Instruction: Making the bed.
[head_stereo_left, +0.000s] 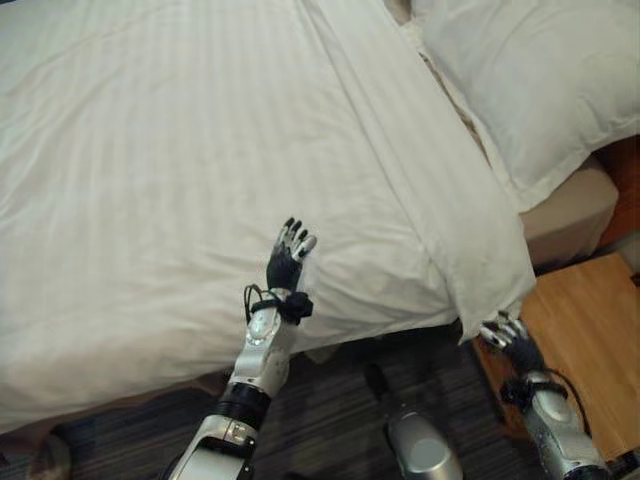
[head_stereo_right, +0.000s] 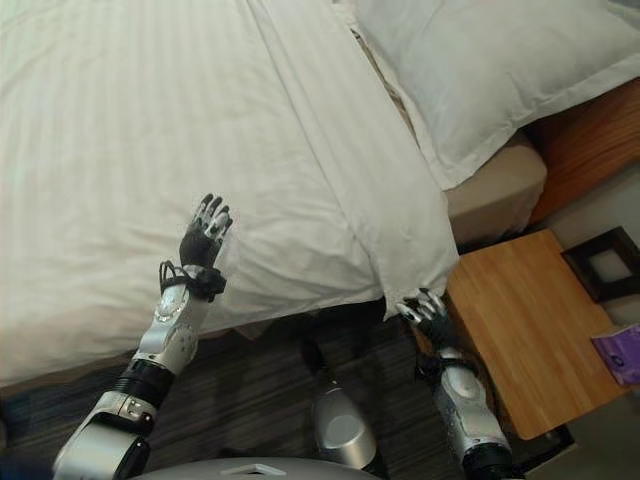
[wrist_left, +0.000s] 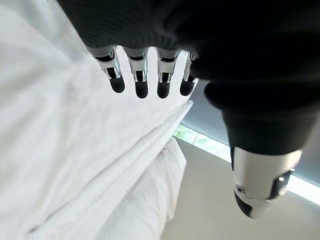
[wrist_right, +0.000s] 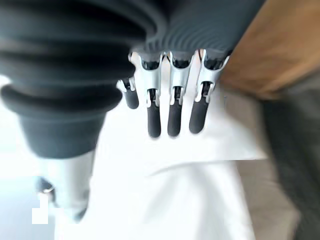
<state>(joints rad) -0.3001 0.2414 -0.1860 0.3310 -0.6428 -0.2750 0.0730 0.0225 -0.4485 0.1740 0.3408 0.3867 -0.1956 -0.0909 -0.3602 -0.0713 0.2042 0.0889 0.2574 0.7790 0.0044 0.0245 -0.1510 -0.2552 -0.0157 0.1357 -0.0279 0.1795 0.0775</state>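
A white striped duvet (head_stereo_left: 180, 150) covers the bed, with a folded-over band (head_stereo_left: 420, 170) running from the head end down to a corner (head_stereo_left: 490, 300) that hangs over the near side. A white pillow (head_stereo_left: 530, 80) lies at the head end. My left hand (head_stereo_left: 290, 255) is open, fingers straight, over the duvet by the bed's near edge; its fingertips (wrist_left: 141, 90) point along the cloth. My right hand (head_stereo_right: 428, 308) is open just below the hanging corner, whose white cloth (wrist_right: 210, 145) lies past its straight fingers (wrist_right: 175, 117). I cannot tell whether it touches the corner.
A wooden nightstand (head_stereo_right: 520, 330) stands right of my right hand, close to the bed. A dark picture frame (head_stereo_right: 605, 265) and a purple pack (head_stereo_right: 622, 352) lie beyond it. The tan mattress side (head_stereo_right: 495, 195) shows under the pillow. Dark striped carpet (head_stereo_left: 340, 420) runs along the bed.
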